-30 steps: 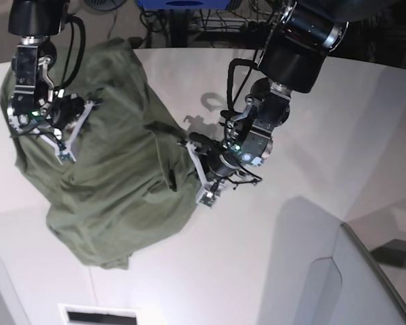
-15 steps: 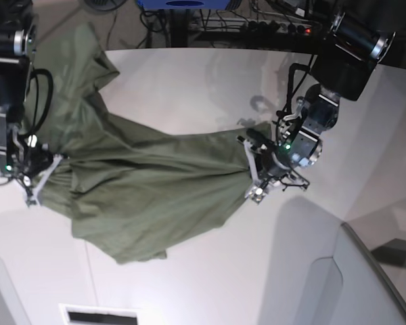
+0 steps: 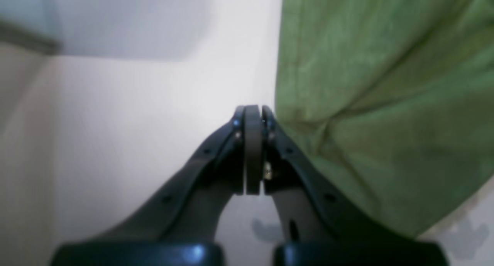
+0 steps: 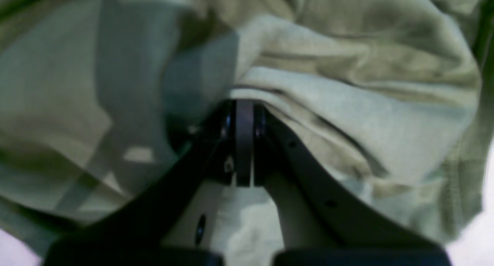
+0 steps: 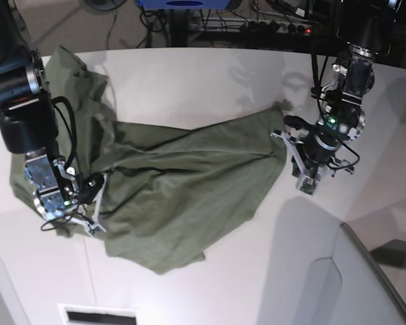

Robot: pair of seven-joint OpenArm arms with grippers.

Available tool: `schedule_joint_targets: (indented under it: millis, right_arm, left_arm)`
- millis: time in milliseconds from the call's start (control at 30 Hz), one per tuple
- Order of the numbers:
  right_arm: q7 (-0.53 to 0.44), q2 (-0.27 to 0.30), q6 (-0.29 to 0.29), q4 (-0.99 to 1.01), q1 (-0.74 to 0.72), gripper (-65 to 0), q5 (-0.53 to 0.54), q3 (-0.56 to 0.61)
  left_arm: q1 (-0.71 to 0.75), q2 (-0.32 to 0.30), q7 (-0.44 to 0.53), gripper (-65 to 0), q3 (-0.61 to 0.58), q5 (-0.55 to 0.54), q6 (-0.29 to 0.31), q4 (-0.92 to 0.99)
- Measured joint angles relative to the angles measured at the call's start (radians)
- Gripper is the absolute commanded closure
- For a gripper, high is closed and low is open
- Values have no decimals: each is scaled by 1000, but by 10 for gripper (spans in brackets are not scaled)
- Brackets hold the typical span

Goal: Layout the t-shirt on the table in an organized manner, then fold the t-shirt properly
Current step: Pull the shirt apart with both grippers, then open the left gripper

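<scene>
Olive-green t-shirt [image 5: 176,183] spread in a wrinkled, uneven sheet across the white table [image 5: 210,88], stretched between the two arms. One lobe of the t-shirt reaching toward the far edge of the table; a second lobe ending in a point toward the near edge; broad creases running along the span.

Left gripper [image 5: 301,169] at the end of the t-shirt nearest the grey angled panel [image 5: 365,284], just beside the cloth's corner. In the left wrist view, left gripper [image 3: 252,111] closed, pads pressed flat together with no cloth visible between them; edge of the t-shirt [image 3: 378,104] lying directly alongside one finger, bare table [image 3: 154,104] on the other side. Whether any fabric is pinched at the tip: cannot be told.

Right gripper [image 5: 95,223] at the opposite end of the t-shirt, low over the cloth, partly sunk among the folds. In the right wrist view, right gripper [image 4: 243,107] closed, tip buried under a thick fold of the t-shirt [image 4: 347,104], fabric bunched around and over both fingers; closed on the t-shirt by appearance. Cloth filling almost the whole of that view, a sliver of table showing only at the corners.

Cables and equipment [image 5: 189,13] in shadow beyond the far edge of the table.
</scene>
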State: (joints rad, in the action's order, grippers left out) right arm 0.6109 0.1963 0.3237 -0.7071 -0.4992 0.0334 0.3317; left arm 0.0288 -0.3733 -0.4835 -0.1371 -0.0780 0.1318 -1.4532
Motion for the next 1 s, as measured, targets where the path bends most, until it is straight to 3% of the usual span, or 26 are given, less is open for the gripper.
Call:
schedule_joint_targets:
  millis: [100,200,367,467,533,700,1000]
  right_arm:
    - [87,55,1,-161,36,0,7,-23]
    - [235,68,-11,-417,141,0,-9,-182]
    - [452,-74,-1,-740,384,0,-4,-531]
    - [432,-108,-9,-750,486,0,-50,-610]
    - [362,-110,-10,-710,512,0,-85,-616]
    - [278,-110,-6,-546,473,0,-128,-615]
    - [113,10,-2,-270,326,0,-107,-618]
  left_arm:
    - [-6,3,-28,0,23,-2,0,-80]
    - [-15,6,-96,0,21,-5,0,-143]
    - [-56,82,-108,0,-29,2,5,-64]
    - [-109,118,-92,0,-80,-5,8,34]
    - [-127,124,-77,0,-109,1,2,84]
    - [-126,122,-37,0,-164,3,0,119]
    - [-137,123,-30,0,-167,3,0,227]
